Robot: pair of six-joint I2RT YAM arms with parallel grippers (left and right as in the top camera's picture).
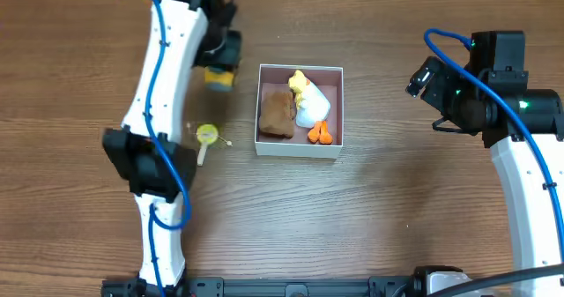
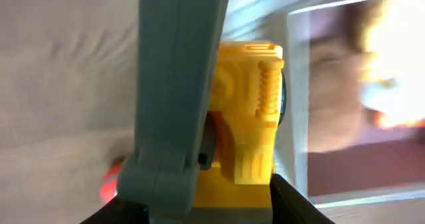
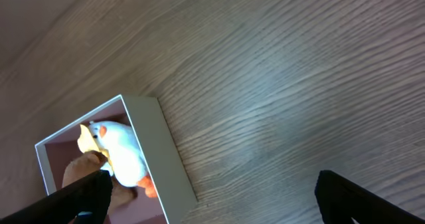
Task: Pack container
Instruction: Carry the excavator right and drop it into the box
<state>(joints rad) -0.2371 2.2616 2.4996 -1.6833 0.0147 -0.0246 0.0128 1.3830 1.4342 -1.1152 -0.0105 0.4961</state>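
Observation:
The container [image 1: 299,149] is a square white box with a pink inside, at the table's middle. It holds a brown plush [image 1: 276,112] and a white duck plush [image 1: 311,108] with orange feet. My left gripper [image 1: 222,61] is just left of the box's far corner, shut on a yellow and grey toy vehicle [image 1: 220,78]. In the left wrist view the toy [image 2: 249,117] fills the gap between the fingers [image 2: 206,201], with the box wall [image 2: 299,104] to the right. My right gripper [image 1: 421,78] is open and empty, to the right of the box. The right wrist view shows its fingers [image 3: 212,197] wide apart above bare wood, with the container [image 3: 156,151] and the duck [image 3: 123,151] at lower left.
A small yellow toy with a stick [image 1: 206,137] lies on the wooden table left of the box. An orange-red thing [image 2: 109,181] shows blurred behind the left finger. The left arm runs along the table's left side.

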